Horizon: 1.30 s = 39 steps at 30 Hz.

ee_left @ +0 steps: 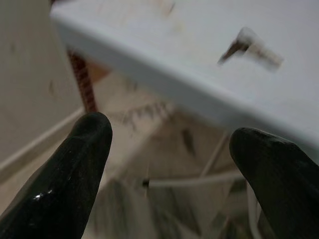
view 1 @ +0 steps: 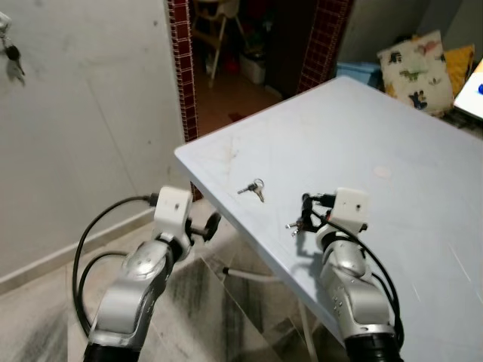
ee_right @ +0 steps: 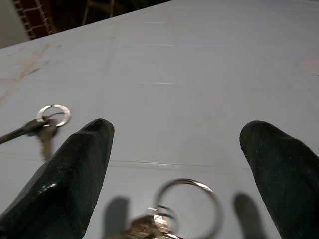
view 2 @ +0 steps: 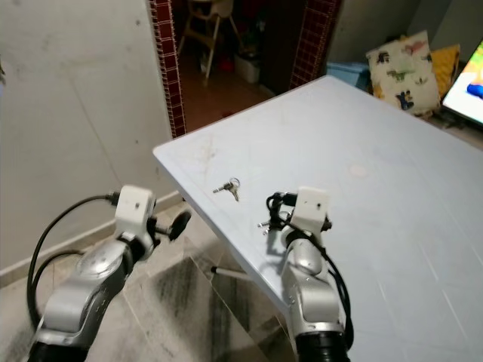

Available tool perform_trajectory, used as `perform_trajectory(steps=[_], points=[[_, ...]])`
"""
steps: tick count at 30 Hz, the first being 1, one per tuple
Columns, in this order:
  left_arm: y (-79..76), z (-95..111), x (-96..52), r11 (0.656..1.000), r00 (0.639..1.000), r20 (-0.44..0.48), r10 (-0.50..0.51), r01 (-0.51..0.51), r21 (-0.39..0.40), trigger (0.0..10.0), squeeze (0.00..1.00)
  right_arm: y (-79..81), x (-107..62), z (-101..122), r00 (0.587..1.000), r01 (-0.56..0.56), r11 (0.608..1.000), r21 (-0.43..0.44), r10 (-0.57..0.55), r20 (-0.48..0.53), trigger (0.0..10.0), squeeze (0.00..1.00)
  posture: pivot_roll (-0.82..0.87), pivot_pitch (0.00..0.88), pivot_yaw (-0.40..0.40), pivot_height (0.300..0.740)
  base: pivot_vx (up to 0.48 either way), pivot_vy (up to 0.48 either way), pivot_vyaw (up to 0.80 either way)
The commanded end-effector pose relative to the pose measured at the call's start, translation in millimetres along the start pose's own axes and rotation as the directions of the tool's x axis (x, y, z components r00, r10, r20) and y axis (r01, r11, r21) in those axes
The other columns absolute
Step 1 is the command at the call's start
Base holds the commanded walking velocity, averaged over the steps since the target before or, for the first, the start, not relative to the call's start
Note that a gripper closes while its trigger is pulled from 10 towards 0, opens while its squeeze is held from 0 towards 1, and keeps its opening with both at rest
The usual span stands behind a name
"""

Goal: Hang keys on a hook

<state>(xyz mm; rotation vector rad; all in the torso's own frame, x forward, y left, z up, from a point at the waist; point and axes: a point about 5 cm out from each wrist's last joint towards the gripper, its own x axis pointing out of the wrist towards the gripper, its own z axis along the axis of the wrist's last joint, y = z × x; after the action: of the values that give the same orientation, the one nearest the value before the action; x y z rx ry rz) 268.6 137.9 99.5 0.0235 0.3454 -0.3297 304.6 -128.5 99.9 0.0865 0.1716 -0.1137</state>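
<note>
A pale blue flat-topped table (view 1: 392, 173) fills the right half of the frame, and two sets of small silver metal keys lie on it near its left corner. One set of keys on a ring (view 1: 253, 188) sits at the centre of the frame, apart from both arms. A second ringed key bunch (ee_right: 174, 211) lies low in the right wrist view, between the spread black fingers (ee_right: 75, 174) of the right gripper (view 1: 305, 219), which is held open just over the tabletop, seemingly placed to close on that bunch; nothing is gripped yet. The left gripper (view 1: 205, 226) is held off the table edge at lower left, its fingers apart and empty, over the tiled floor (view 1: 45, 309). At the far upper left, dark keys on the white wall (view 1: 10, 60) mark the likely hook. The table corner and a red-tiled doorway post (view 1: 183, 68) stand between
</note>
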Motion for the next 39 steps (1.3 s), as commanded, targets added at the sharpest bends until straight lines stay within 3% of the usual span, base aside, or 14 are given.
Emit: perform_trajectory(steps=[1,7,13,23,32,33,34,39], points=[[-5.5,3.9,-3.2,0.999,0.999,0.008,-0.031,0.031,0.024,10.0,0.0,-0.4,2.5,-1.9,1.0,0.015,1.0,-0.012,-0.015,-0.022,10.0,0.0,0.15,0.039,-0.06,0.74,0.0,0.0,0.0],[-3.8,1.9,-5.7,1.0,1.0,-0.001,-0.02,0.02,0.023,10.0,0.0,10.3,13.9,-0.4,0.995,0.056,0.996,-0.066,-0.061,-0.081,10.0,0.0,0.15,0.042,-0.071,0.74,0.0,0.0,0.0],[-5.4,3.9,-5.4,1.0,1.0,0.001,-0.023,0.023,0.019,10.0,0.0,7.2,17.0,-1.8,0.988,0.1,0.992,-0.083,-0.108,-0.108,10.0,0.0,0.15,0.049,-0.074,0.74,0.0,0.0,0.0],[-7.9,2.3,-7.1,1.0,1.0,-0.006,-0.029,0.029,0.011,10.0,0.0,-6.0,9.1,-17.6,0.965,0.162,0.981,-0.11,-0.181,-0.189,10.0,0.0,0.15,0.055,-0.079,0.74,0.0,0.0,0.0],[-10.0,2.7,-5.2,0.999,0.999,-0.009,-0.035,0.035,0.007,10.0,0.0,-7.2,2.2,-37.0,0.939,0.167,0.984,-0.058,-0.177,-0.296,10.0,0.0,0.14,0.055,-0.08,0.74,0.0,0.0,0.0],[-10.2,3.0,-4.7,0.999,0.999,-0.009,-0.035,0.035,0.007,10.0,0.0,-5.3,1.5,-40.6,0.933,0.158,0.987,-0.033,-0.161,-0.322,8.4,0.0,0.14,0.052,-0.08,0.74,0.0,0.0,0.0],[-10.2,3.5,-4.1,0.999,0.999,-0.008,-0.035,0.035,0.007,10.0,0.0,-2.1,0.9,-44.4,0.926,0.15,0.989,0.002,-0.139,-0.351,0.7,0.0,0.14,0.052,-0.081,0.74,0.0,0.0,0.0],[-9.6,4.1,-3.6,1.0,1.0,-0.007,-0.031,0.031,0.006,10.0,0.0,7.5,1.6,-42.7,0.926,0.106,0.993,0.052,-0.079,-0.37,0.0,0.0,0.14,0.051,-0.081,0.74,0.0,0.0,0.0]])
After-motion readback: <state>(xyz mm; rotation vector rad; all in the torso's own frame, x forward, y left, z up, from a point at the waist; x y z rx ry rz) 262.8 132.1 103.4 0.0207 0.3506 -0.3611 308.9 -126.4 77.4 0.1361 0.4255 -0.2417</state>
